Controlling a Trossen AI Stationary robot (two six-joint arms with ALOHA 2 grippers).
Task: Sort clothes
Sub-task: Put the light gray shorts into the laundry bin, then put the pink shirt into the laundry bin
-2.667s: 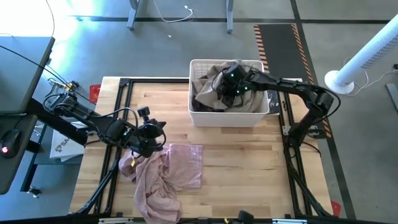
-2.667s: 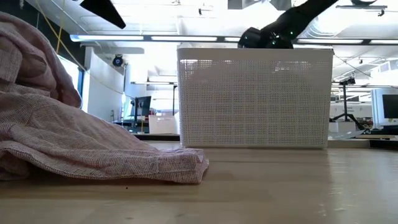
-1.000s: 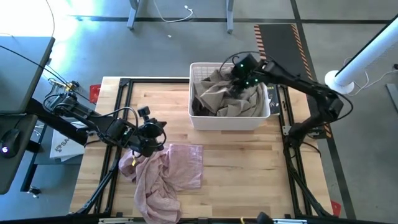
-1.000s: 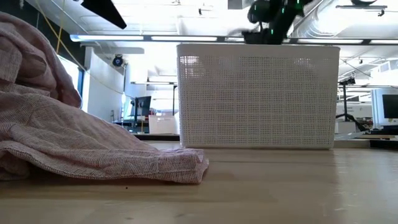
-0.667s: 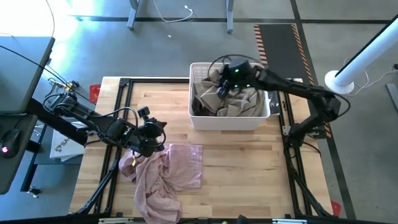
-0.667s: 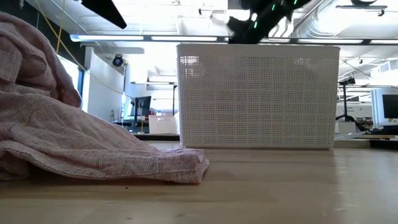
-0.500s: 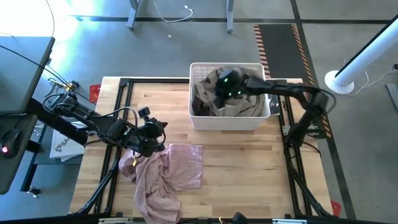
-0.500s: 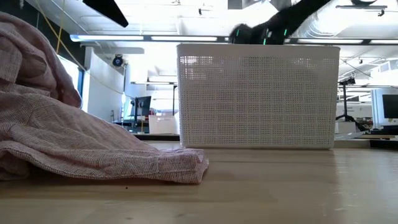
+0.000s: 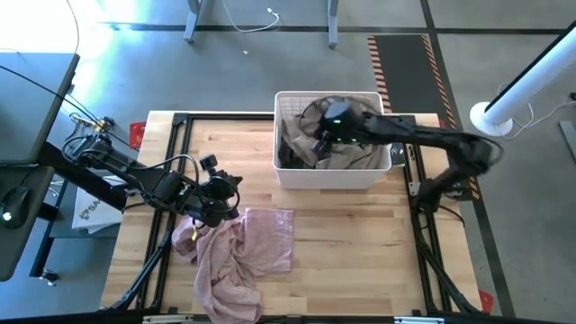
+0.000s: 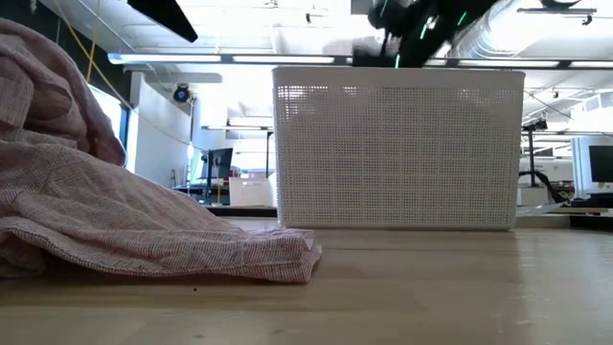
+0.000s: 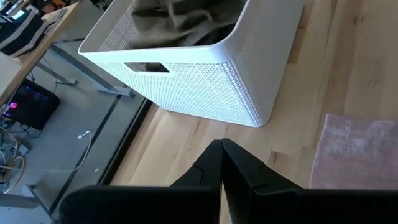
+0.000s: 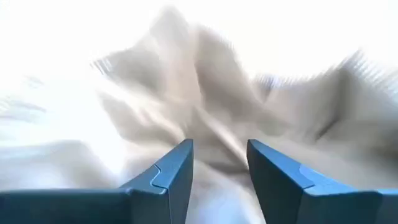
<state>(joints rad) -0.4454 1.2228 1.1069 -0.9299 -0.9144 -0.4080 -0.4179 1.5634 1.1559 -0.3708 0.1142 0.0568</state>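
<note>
The right gripper (image 9: 317,137), fingers apart, is hovering over the beige garment (image 9: 351,155) inside the far basket (image 9: 331,173), while the left gripper (image 9: 236,214), fingers together, is hovering above the pink garment (image 9: 243,256) on the surface (image 9: 351,243); no writing is legible.

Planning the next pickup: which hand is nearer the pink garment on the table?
Left. The left hand hovers at the upper edge of the pink garment, fingers shut. The right hand is across the table, over the clothes inside the white basket.
</note>
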